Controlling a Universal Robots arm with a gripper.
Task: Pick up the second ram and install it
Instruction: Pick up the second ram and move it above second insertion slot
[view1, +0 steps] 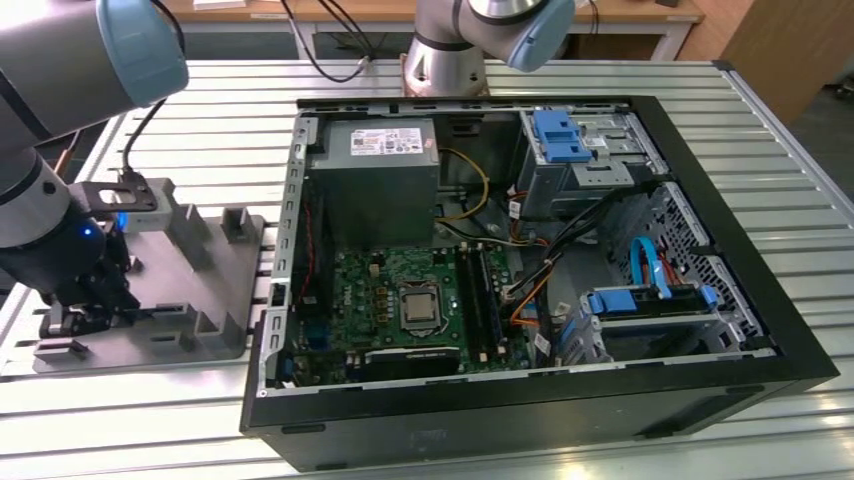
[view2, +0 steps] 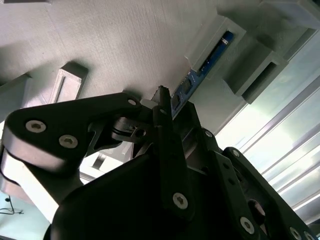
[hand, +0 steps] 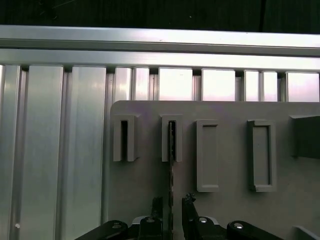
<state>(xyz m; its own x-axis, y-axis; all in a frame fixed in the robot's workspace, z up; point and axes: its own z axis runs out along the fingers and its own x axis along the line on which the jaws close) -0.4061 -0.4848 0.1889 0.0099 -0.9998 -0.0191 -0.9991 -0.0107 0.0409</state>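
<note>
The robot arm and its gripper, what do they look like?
The arm has silver-grey tube sections with light blue joint caps and a black cable alongside. The gripper is black, built of link bars with silver screw heads.

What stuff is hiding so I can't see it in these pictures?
1. Second wrist view: black links of the gripper cover the near end of the second ram.
2. First wrist view: the second ram stands edge-on, so its chips are hidden.
3. Exterior view: the memory slots are too small to tell whether any stick sits in them.
</note>
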